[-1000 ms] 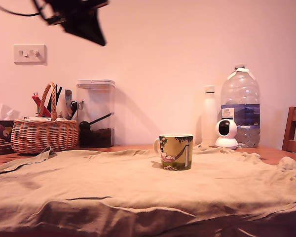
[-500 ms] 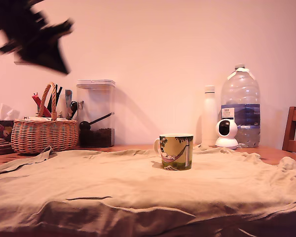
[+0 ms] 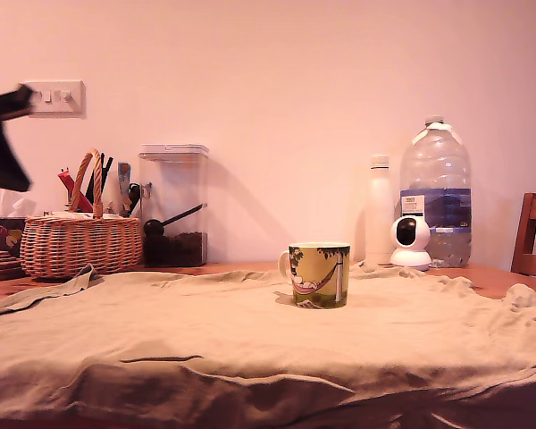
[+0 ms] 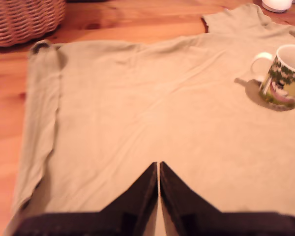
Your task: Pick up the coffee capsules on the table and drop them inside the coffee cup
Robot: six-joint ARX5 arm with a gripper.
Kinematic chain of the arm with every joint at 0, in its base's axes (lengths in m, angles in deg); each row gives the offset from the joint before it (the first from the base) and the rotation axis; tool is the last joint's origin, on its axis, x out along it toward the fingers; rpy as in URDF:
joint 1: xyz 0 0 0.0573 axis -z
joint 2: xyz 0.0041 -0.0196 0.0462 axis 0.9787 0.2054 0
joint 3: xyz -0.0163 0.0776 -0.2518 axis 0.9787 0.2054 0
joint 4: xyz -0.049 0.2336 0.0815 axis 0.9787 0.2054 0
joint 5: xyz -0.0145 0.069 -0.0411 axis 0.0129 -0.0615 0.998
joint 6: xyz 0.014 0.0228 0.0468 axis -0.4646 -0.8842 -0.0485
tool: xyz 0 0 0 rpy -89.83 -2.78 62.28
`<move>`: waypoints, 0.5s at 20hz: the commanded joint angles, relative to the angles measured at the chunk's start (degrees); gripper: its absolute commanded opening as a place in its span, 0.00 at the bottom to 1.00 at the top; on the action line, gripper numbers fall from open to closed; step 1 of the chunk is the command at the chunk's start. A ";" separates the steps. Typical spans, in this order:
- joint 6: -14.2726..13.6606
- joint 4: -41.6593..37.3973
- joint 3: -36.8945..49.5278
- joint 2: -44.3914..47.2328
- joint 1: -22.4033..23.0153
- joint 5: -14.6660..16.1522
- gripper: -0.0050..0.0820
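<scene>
We have the pincer high above the desk, its 2 black fingers pressed tip to tip with only a hairline seam between them, and nothing held. In the exterior view just a dark blurred piece of the arm pokes in at the far left edge, up near the wall switch.

Below us lies a wide wrinkled beige cloth covering most of the wooden desk. The coffee cup stands upright on that cloth, a bit to the exterior view's right of centre, palm-and-hammock print facing the camera and the handle turned to the exterior view's left. From the wrist camera we see the cup's pale inside and white handle, well apart from the fingertips. We cannot spot any coffee capsules in either view, and the wrist camera's angle does not show the bottom of the cup.

Along the back, from the exterior view's left: a wicker basket stuffed with utensils, a clear lidded container with dark contents, a tall white bottle, a small white camera and a big water jug. A wooden chair back peeks in at the right edge.
</scene>
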 commanded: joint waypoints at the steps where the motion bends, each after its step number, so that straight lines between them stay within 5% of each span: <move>1: 0.33 -0.76 3.61 -3.10 -0.11 -0.74 0.03; 10: 2.82 0.13 14.95 -19.91 -0.11 -1.57 0.03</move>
